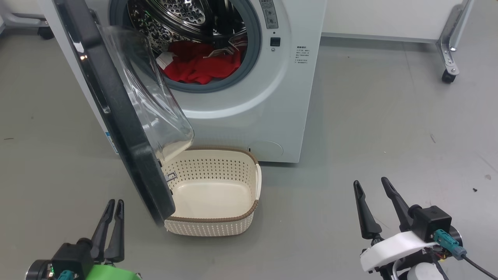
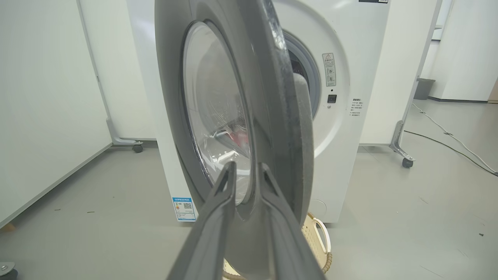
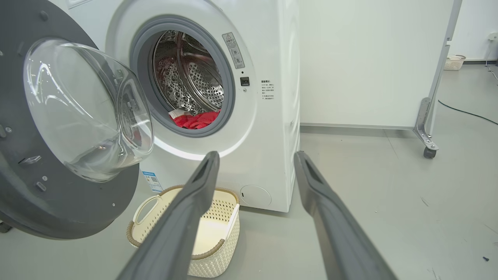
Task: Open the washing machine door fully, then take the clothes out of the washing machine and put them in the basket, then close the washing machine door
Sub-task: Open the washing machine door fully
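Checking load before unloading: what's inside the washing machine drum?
Red clothes with white trim lie at the drum's bottom front. The door's glass bowl covers the left part; anything beneath the pile is hidden.

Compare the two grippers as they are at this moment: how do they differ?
The left gripper holds its fingers close together, almost parallel; the right gripper has its fingers spread wide. The left gripper sits just before the washing machine door, near its lower edge; the right gripper is over bare floor, away from the basket. Both have long dark fingers and hold nothing.

1 washer (image 1: 249,116), 1 door (image 1: 116,116), 1 basket (image 1: 218,227), 2 tools: left (image 1: 113,206), right (image 1: 371,184)
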Tool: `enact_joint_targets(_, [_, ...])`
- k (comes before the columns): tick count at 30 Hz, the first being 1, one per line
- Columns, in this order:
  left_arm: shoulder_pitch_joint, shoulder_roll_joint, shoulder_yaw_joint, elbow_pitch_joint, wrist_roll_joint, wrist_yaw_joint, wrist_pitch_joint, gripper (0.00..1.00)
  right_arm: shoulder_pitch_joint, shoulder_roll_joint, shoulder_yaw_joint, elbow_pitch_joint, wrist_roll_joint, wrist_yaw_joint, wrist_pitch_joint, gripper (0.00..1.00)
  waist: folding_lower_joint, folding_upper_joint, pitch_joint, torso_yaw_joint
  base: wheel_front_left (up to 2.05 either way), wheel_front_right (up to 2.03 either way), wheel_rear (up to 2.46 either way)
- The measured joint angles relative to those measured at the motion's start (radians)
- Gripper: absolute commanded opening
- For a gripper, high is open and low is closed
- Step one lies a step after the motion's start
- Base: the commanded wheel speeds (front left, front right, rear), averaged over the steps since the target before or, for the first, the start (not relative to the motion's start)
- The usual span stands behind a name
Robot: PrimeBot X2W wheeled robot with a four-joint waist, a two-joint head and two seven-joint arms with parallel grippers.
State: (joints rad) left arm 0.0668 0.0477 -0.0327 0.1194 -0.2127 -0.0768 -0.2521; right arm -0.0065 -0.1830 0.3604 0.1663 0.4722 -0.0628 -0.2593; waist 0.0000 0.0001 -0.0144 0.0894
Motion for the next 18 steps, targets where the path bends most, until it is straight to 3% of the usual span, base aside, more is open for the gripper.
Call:
enact_joint_targets(11, [-0.012,-0.001,0.034,-0.083,-0.014,-0.005,0.000,0.00,0.006,0.026,-0.020,0.001,-0.017,0.012,0.000,1.00,0.0000,0.0000,0.001,-0.001,0.00,0.00,0.00])
enact_joint_targets(18, [-0.136,-0.003,0.064,-0.206,-0.041,-0.014,-0.001,0.00,0.012,0.035,-0.034,0.001,-0.027,0.021,0.000,1.00,0.0000,0.0000,0.002,-0.001,0.00,0.00,0.00])
